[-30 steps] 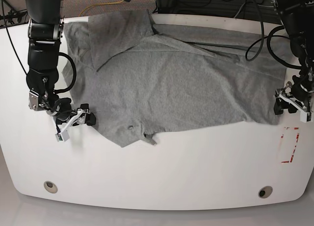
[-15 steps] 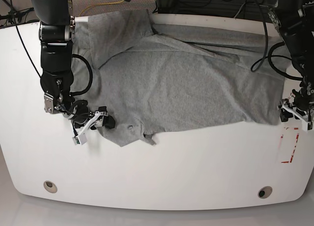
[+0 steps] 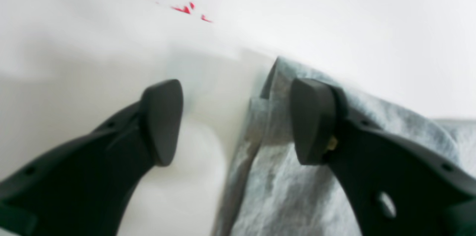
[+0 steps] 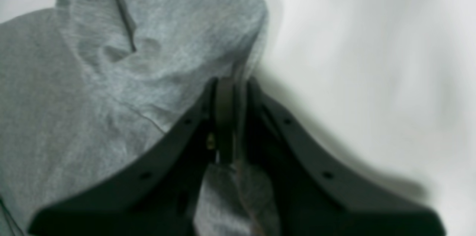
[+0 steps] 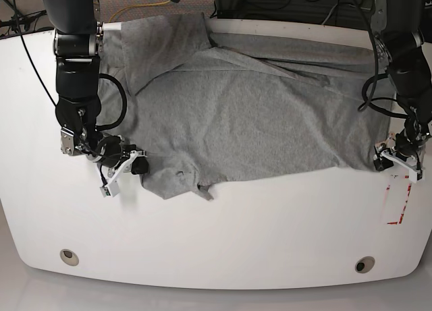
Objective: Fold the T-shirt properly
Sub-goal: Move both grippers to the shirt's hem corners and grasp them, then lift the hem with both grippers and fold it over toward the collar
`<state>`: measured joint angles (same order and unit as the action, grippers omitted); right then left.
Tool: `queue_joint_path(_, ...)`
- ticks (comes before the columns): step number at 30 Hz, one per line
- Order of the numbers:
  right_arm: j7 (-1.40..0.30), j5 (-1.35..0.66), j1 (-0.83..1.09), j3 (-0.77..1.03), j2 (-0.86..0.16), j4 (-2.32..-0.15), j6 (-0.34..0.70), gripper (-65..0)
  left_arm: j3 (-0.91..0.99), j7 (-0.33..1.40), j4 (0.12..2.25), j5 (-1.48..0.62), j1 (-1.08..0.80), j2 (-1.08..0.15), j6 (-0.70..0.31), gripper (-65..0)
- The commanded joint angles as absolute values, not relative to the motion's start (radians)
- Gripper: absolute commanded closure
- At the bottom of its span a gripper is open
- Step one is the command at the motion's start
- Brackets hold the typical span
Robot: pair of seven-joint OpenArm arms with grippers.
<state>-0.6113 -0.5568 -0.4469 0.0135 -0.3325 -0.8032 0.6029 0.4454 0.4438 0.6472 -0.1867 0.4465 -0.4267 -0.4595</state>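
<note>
Base view first: one T-shirt point(image 5: 236, 115) lies spread across the white worktop point(image 5: 223, 237), wrinkled, with a flap turned over near the far left edge. Two arms are down at its near corners. The right gripper point(image 5: 131, 166) sits at the shirt's near corner on this view's left, the left gripper point(image 5: 395, 156) at the opposite near corner, beside red markings point(image 5: 398, 203) on the worktop. From up here neither pair of fingers can be read clearly.

Over to the left wrist view: the two fingers point(image 3: 163, 120) stand well apart. One rests over bare worktop, the other sits on top of the grey cloth, and the shirt's edge runs up between them. Nothing is pinched on this side yet, and the picture is blurred.

Now the right wrist view: here the fingers point(image 4: 223, 117) are pressed together, and grey cloth runs right up to the tips and shows again below them. It looks clamped on the shirt's edge, though blur keeps me from being certain how much fabric is caught.

So the step in hand looks like taking hold of both near corners before a fold. The next move, as I judge it, calls for the left fingers to shut on that edge with the cloth truly between them, then both arms to lift together, evenly.

The count: one shirt, two grippers, two fingers each.
</note>
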Motion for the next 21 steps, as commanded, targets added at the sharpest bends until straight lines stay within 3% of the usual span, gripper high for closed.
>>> queue_joint_path(1, -0.593, -0.578, -0.478, 0.018, -0.348, -0.822, 0.61, -4.9, 0.377, 0.418, 0.651, -0.205, 0.484, -0.447, -0.463, -43.5)
queue_joint_path(5, -0.593, -0.578, -0.478, 0.018, -0.346, -0.822, 0.61, -4.4, 0.302, 0.417, 0.651, -0.208, 0.483, -0.432, -0.469, -42.8)
queue_joint_path(7, -0.593, -0.578, -0.478, 0.018, -0.346, -0.822, 0.61, -4.1, 0.302, 0.415, 0.651, -0.203, 0.483, -0.417, -0.469, -37.6)
queue_joint_path(9, -0.593, -0.578, -0.478, 0.018, -0.346, -0.825, 0.61, -4.0, 0.302, 0.415, 0.647, -0.202, 0.483, -0.417, -0.469, -27.4)
queue_joint_path(11, -0.593, -0.578, -0.478, 0.018, -0.346, -0.852, 0.61, 0.0, 0.302, 0.415, 0.647, -0.202, 0.483, -0.417, -0.469, -12.4)
queue_joint_path(13, -0.595, -0.578, -0.476, 0.018, -0.348, -0.883, 0.61, 0.0, 0.298, 0.414, 0.647, -0.202, 0.483, -0.417, -0.467, -0.1)
queue_joint_path(21, -0.613, -0.578, -0.495, 0.018, -0.38, -0.972, 0.61, 0.0, 0.292, 0.424, 0.773, -0.203, 0.483, -0.417, -0.469, 0.0)
